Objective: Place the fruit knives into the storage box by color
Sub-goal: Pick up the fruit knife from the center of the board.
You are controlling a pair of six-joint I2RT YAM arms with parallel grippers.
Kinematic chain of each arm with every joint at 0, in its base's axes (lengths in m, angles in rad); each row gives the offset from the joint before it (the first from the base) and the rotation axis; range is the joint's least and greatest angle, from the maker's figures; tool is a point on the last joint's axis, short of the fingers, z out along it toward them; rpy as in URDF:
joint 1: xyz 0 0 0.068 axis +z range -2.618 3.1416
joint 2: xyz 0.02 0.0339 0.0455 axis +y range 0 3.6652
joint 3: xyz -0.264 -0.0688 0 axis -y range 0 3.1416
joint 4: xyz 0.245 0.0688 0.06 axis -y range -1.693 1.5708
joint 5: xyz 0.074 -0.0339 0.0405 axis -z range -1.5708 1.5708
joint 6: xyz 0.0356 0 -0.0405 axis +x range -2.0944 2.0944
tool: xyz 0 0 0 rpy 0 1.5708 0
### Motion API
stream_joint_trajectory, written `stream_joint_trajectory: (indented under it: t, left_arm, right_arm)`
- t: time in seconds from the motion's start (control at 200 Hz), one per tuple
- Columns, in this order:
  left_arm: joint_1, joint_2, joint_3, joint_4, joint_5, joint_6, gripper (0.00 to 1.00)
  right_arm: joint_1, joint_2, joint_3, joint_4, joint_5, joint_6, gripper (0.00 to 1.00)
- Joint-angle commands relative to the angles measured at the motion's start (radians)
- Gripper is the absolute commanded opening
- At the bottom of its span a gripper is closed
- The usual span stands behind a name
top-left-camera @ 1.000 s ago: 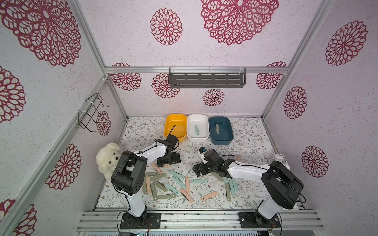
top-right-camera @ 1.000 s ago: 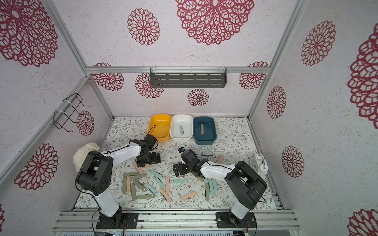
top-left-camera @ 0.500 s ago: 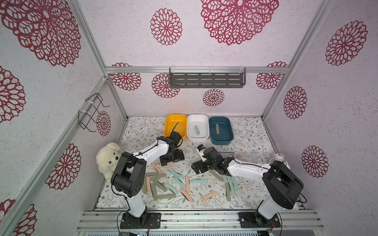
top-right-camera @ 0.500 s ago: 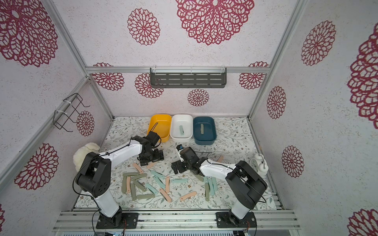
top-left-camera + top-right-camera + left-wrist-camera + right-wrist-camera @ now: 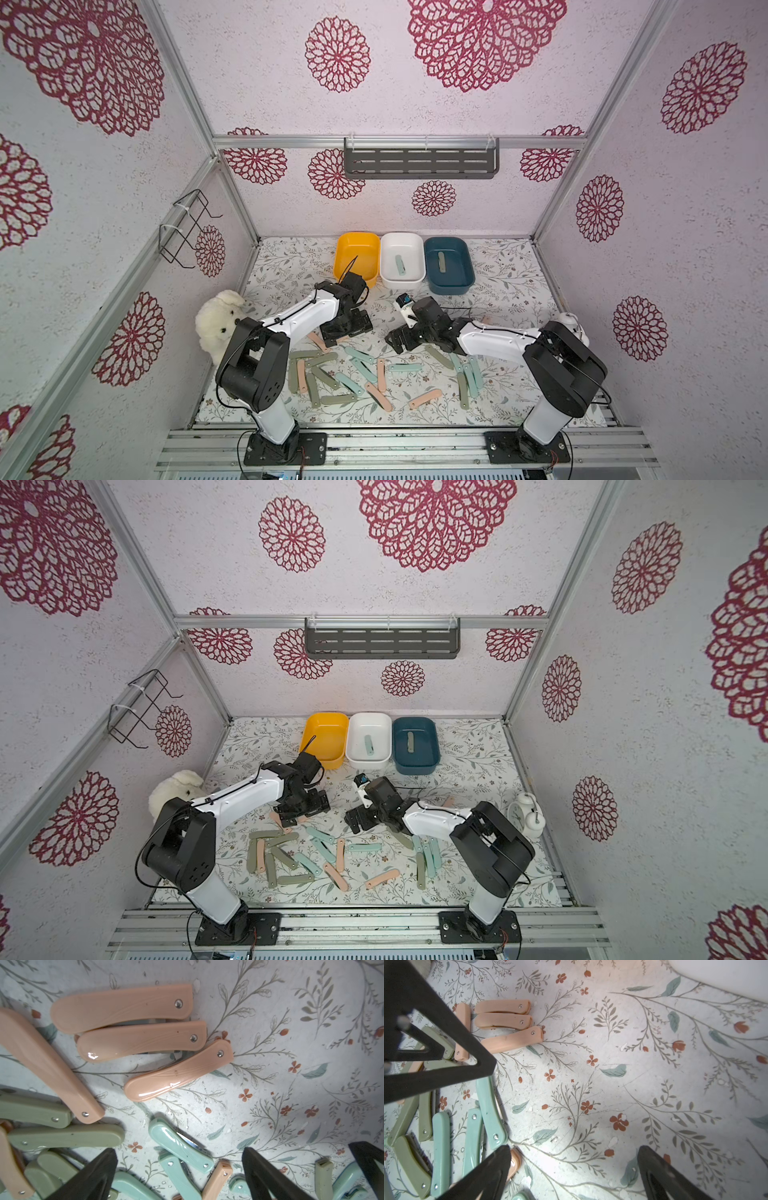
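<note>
Two pincers spread, most knives unsorted

Both the left pincer point(image 5: 347, 330) and right pincer point(image 5: 401, 338) hung spread and empty over the tabletop point(image 5: 498, 291), in front of the yellow and white boxes point(image 5: 402, 284). Most knives point(image 5: 348, 384) lay scattered there; one teal knife point(image 5: 400, 264) lay inside the white one.

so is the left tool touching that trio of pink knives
Apart. The left wrist view shows the open left tool sitting short of the pink trio, bare mat between them.

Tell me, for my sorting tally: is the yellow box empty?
Looks empty: the yellow box shows a bare floor in both top views, though the left arm covers its near edge.
</note>
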Motion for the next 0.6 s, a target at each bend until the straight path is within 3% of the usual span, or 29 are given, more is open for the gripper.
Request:
stream_joint_trajectory:
  t: [0.0,0.25,0.595]
  left_arm:
    - [0.006,0.049,0.022,-0.011,-0.048,0.085,0.97]
    - [0.049,0.109,0.052,0.075,-0.047,0.209,0.97]
    - [0.064,0.194,0.055,0.135,-0.029,0.247,0.99]
  right_arm:
    - [-0.006,-0.005,0.004,0.034,-0.026,-0.004,0.99]
    - [-0.005,-0.015,-0.017,0.05,-0.027,0.022,0.99]
    - [-0.005,-0.039,-0.039,0.047,-0.024,0.04,0.99]
